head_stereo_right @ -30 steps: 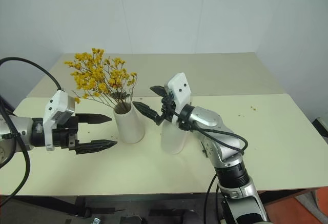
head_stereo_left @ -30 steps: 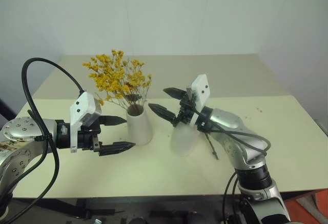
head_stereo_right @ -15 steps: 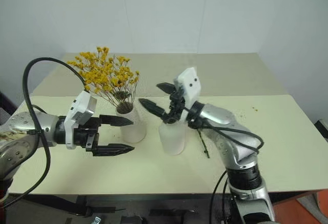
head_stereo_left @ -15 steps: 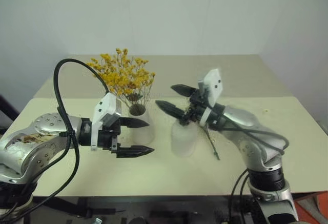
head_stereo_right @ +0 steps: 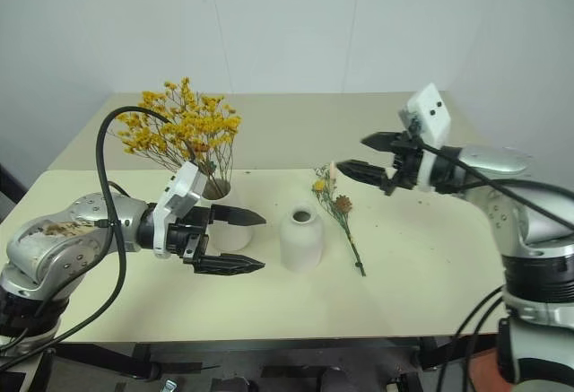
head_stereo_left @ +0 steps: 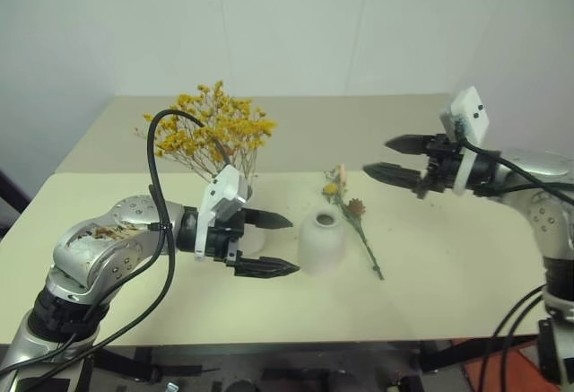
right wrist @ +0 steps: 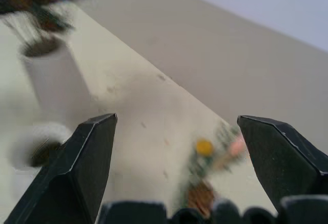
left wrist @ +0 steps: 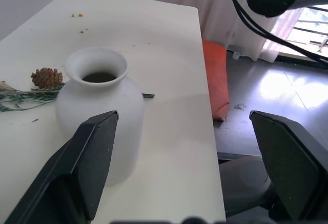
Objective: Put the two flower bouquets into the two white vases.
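Observation:
The bushy yellow bouquet (head_stereo_left: 215, 130) stands in the taller white vase (head_stereo_right: 224, 230), which is partly hidden behind my left gripper (head_stereo_left: 292, 246). That gripper is open and level, its tips just left of the shorter rounded vase (head_stereo_left: 321, 244), which is empty (left wrist: 97, 106). The slim mixed bouquet (head_stereo_left: 354, 222) lies flat on the table right of the short vase, its pine cone (left wrist: 47, 77) beside the vase's neck. My right gripper (head_stereo_left: 377, 159) is open in the air, up and to the right of that bouquet, with nothing between its fingers (right wrist: 92, 157).
The cream table (head_stereo_left: 448, 266) has bare room in front of and to the right of the vases. A pale wall rises behind it. An orange object (left wrist: 214, 80) sits on the floor past the table's front edge, near its right corner.
My right gripper swung well to the right, away from above the short vase, uncovering it and the mixed bouquet. My left gripper moved right, in front of the tall vase.

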